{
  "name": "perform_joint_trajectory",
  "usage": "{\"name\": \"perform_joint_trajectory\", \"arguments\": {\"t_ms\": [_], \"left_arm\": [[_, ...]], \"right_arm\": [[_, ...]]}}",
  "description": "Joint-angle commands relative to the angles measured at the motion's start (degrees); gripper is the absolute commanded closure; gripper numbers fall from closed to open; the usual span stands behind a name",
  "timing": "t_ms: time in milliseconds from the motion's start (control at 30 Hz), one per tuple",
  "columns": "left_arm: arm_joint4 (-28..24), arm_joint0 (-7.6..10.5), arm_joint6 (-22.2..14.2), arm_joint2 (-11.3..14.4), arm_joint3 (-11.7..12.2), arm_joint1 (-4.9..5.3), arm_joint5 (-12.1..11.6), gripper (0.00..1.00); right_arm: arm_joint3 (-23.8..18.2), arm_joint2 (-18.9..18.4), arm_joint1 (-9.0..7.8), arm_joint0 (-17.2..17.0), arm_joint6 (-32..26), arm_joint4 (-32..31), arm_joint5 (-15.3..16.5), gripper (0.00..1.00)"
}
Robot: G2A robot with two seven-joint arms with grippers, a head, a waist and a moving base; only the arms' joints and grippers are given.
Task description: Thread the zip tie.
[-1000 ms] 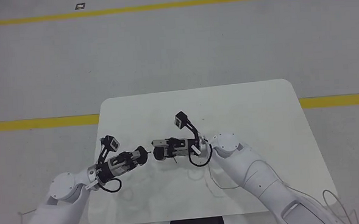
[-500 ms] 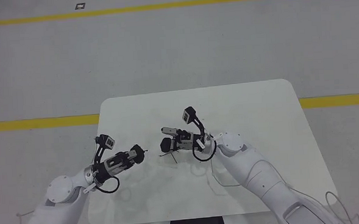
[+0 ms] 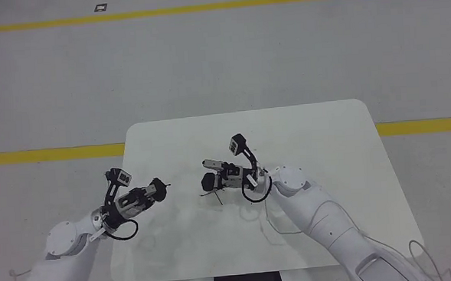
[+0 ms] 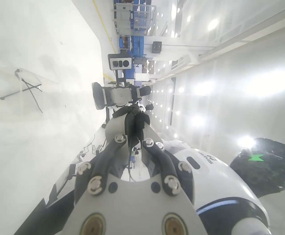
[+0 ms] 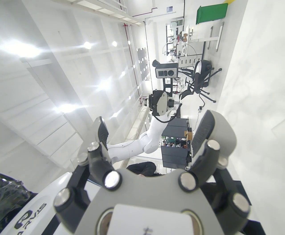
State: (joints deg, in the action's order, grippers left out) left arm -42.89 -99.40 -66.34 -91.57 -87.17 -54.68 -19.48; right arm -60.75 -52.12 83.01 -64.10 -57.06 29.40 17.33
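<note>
Noting retreat: my left pincer (image 4: 133, 113), shut, has pulled well clear of the open, empty right pincer (image 5: 154, 124). Thin black plastic zip tie (image 3: 215, 196) lies on the white surface (image 3: 325, 135) just beside the latter; I judge threading interrupted.

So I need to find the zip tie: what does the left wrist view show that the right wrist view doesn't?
Left wrist, not right: the zip tie lying on the table, apart from both grippers. Right wrist, not left: a green bin and an office chair. Shared: the left gripper, shut, and the right gripper, open and empty.
</note>
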Motion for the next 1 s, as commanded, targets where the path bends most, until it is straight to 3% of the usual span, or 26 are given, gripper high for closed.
{"name": "perform_joint_trajectory", "arguments": {"t_ms": [0, 167, 433, 500, 600, 733, 967], "left_arm": [[-1.45, 0.12, -3.07, -1.80, 1.51, -0.63, 0.00, 1.00], [-4.05, 1.55, -10.84, -5.83, 5.40, -2.73, 0.00, 1.00], [-4.05, 1.55, -10.84, -5.83, 5.40, -2.73, 0.00, 1.00], [-4.05, 1.55, -10.84, -5.83, 5.40, -2.73, 0.00, 1.00], [-4.05, 1.55, -10.84, -5.83, 5.40, -2.73, 0.00, 1.00], [-4.05, 1.55, -10.84, -5.83, 5.40, -2.73, 0.00, 1.00], [-4.05, 1.55, -10.84, -5.83, 5.40, -2.73, 0.00, 1.00]], "right_arm": [[0.00, 0.00, 0.00, 0.00, 0.00, 0.00, 0.00, 0.00], [0.00, 0.00, 0.00, 0.00, 0.00, 0.00, 0.00, 0.00], [0.00, 0.00, 0.00, 0.00, 0.00, 0.00, 0.00, 0.00], [-1.59, 0.36, -0.26, 0.48, 1.36, -4.23, -0.63, 0.00], [-5.41, 1.25, -1.14, 1.93, 5.61, -17.73, -4.91, 0.00], [-14.10, 2.75, -2.23, 1.93, 9.12, -32.99, -14.47, 0.00], [-23.62, 5.86, -3.35, 1.72, 9.33, -51.46, -27.47, 0.00]]}}
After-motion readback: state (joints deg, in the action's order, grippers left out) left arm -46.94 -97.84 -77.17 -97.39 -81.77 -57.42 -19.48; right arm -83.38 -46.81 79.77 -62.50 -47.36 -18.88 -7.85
